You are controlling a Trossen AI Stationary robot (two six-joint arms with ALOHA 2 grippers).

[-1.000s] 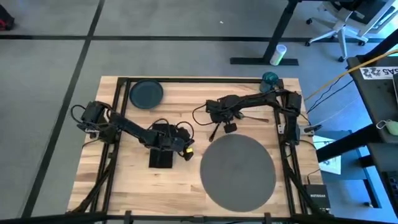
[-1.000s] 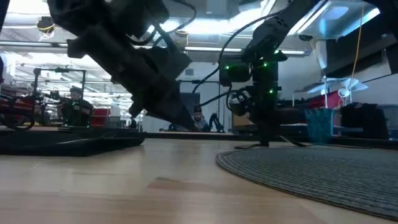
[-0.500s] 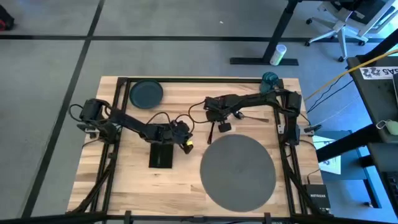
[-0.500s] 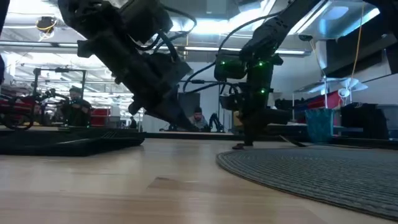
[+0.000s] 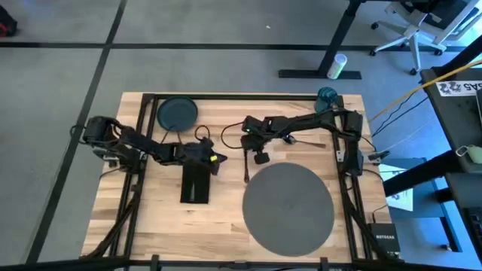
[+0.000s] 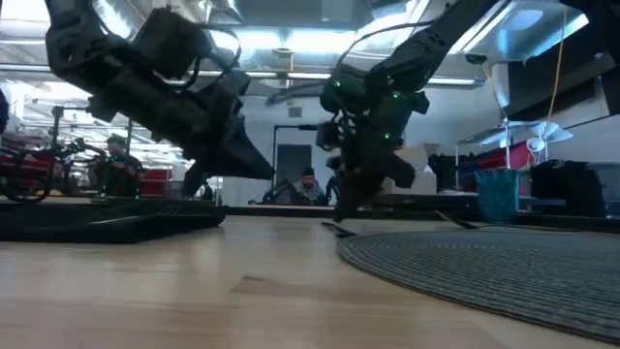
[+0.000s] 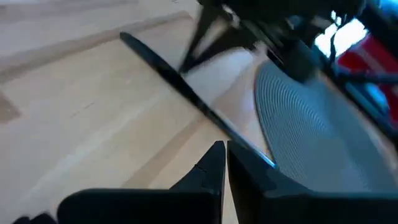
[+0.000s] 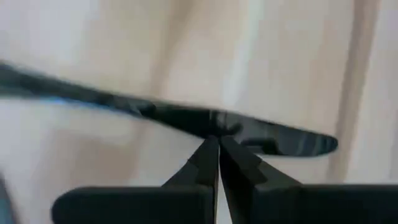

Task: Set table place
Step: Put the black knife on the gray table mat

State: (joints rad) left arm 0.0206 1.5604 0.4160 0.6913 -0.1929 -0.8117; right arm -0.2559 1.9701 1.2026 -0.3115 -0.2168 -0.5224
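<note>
Pale wood planks make the table point(image 5: 158, 226), and on it we see the grey placemat point(image 5: 288, 205) at the right, the black napkin point(image 5: 196, 181) left of it and the blue-grey plate point(image 5: 177, 113) at the far left corner. Our right gripper point(image 5: 260, 158) is clenched, with nothing in it, its tips at the knife point(image 8: 186, 119), just beside the placemat's edge. Our left gripper point(image 7: 224, 163) is closed with nothing in it, above the napkin's far end.
</note>
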